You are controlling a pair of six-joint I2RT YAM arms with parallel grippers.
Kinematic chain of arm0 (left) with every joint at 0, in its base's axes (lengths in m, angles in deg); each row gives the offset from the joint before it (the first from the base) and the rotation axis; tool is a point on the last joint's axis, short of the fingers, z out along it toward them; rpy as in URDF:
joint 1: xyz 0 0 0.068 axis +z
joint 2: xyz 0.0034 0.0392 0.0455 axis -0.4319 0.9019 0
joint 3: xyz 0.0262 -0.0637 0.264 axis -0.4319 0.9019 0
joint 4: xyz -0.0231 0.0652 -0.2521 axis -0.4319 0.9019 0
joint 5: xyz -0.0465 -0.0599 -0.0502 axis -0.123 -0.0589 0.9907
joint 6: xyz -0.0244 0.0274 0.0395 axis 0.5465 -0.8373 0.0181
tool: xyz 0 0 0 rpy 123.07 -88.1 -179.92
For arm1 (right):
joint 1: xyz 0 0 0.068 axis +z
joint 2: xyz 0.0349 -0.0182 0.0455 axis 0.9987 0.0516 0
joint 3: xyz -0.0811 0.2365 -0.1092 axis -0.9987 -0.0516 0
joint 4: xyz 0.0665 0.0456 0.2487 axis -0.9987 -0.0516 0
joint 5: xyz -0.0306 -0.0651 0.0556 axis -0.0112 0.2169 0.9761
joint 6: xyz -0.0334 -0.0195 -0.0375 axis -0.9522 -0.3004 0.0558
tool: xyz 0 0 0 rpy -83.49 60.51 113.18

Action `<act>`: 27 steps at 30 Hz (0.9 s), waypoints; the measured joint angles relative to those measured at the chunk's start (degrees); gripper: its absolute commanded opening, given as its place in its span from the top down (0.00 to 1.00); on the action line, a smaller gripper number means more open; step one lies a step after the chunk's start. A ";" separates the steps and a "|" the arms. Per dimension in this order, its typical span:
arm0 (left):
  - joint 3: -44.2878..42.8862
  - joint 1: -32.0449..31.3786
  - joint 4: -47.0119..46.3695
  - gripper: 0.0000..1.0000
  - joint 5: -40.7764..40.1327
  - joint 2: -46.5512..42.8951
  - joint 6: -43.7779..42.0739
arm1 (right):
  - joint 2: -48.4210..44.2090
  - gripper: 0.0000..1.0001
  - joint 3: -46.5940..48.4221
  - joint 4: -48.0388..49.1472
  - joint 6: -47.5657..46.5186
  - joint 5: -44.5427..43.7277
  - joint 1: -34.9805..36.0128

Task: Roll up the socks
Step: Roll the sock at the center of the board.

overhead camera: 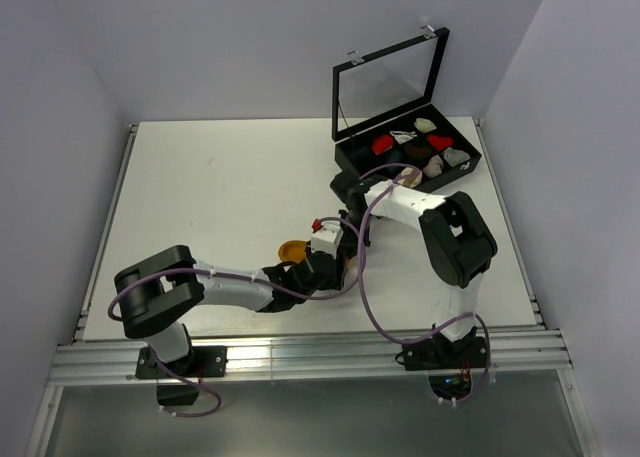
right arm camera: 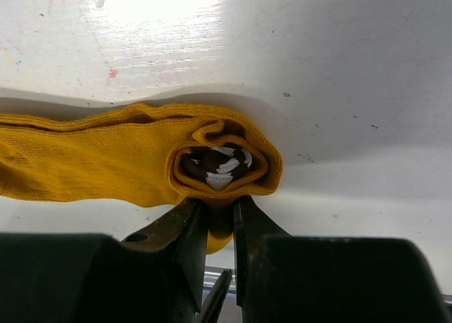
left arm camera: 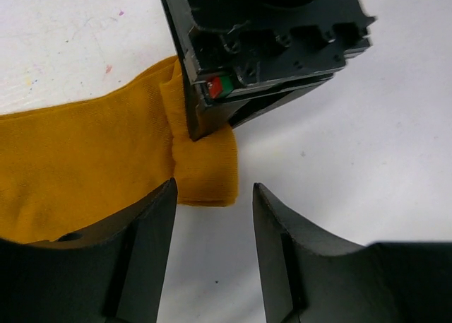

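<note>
A mustard-orange sock point(right arm camera: 92, 160) lies flat on the white table, its right end rolled into a coil point(right arm camera: 224, 164) around dark brown, white-striped fabric. Whether that core is its own cuff or a second sock I cannot tell. My right gripper point(right arm camera: 219, 206) is shut on a fold of mustard fabric at the coil's near side. In the left wrist view the same sock point(left arm camera: 85, 160) lies at the left, with the right gripper's black body point(left arm camera: 268, 47) pressed against its end. My left gripper point(left arm camera: 213, 189) stands open just short of that end, with nothing between its fingers. From above, the sock point(overhead camera: 292, 249) shows beside both wrists.
A black case point(overhead camera: 350, 157) with its glass lid raised stands at the back right and holds several small sock bundles. Purple cables loop off both arms. The table's metal front rail point(overhead camera: 300, 362) runs along the near edge.
</note>
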 measured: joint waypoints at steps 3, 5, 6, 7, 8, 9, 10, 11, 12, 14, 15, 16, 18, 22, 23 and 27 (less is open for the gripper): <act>-0.81 -0.04 0.04 0.47 -1.16 1.92 -0.52 | 0.02 0.77 -0.02 0.00 0.00 0.04 0.00; -1.95 -0.07 0.04 0.47 -1.77 3.67 -0.83 | 0.04 0.75 -0.02 0.04 0.02 0.26 -0.02; -2.67 -0.07 0.04 0.47 -2.19 4.76 -0.87 | 0.07 0.73 -0.02 0.09 0.04 0.37 -0.02; -3.13 -0.07 0.04 0.48 -2.47 5.49 -0.87 | 0.11 0.73 -0.02 0.15 0.17 0.48 -0.02; -3.52 -0.07 0.07 0.48 -2.71 6.16 -0.87 | 0.13 0.72 -0.02 0.22 0.20 0.59 -0.02; -3.91 -0.07 0.07 0.48 -2.86 6.80 -0.87 | 0.15 0.72 -0.04 0.24 0.22 0.68 -0.02; -4.20 -0.07 0.07 0.49 -3.10 7.30 -0.87 | 0.17 0.72 -0.04 0.26 0.22 0.72 -0.02; -4.35 -0.07 0.15 0.50 -3.23 7.63 -0.83 | 0.17 0.72 -0.04 0.28 0.22 0.79 -0.02; -4.42 -0.07 0.22 0.52 -3.61 7.85 -0.81 | 0.17 0.72 -0.04 0.31 0.22 0.83 -0.02; -4.68 -0.09 0.61 0.67 -4.11 8.11 -0.46 | 0.17 0.71 -0.15 0.63 0.35 1.14 -0.02; -4.81 -0.11 0.92 0.72 -4.26 8.17 -0.22 | 0.17 0.71 -0.24 0.90 0.42 1.33 -0.02; -4.98 -0.17 1.33 0.81 -4.52 8.17 0.15 | 0.17 0.71 -0.35 1.14 0.46 1.51 -0.02; -5.14 -0.26 1.77 0.89 -5.01 8.17 1.03 | 0.13 0.66 -0.57 1.68 0.59 1.92 -0.13; -4.20 0.55 1.31 1.00 -4.00 7.56 4.76 | -2.60 0.50 -4.57 6.21 1.68 2.82 -0.42; -3.37 1.09 1.03 1.00 -3.34 6.91 5.55 | -4.09 0.48 -6.64 8.17 2.45 3.10 -0.39; 1.49 4.63 -0.81 1.00 1.14 3.15 10.82 | -9.40 0.43 -12.48 15.96 4.37 4.61 -0.74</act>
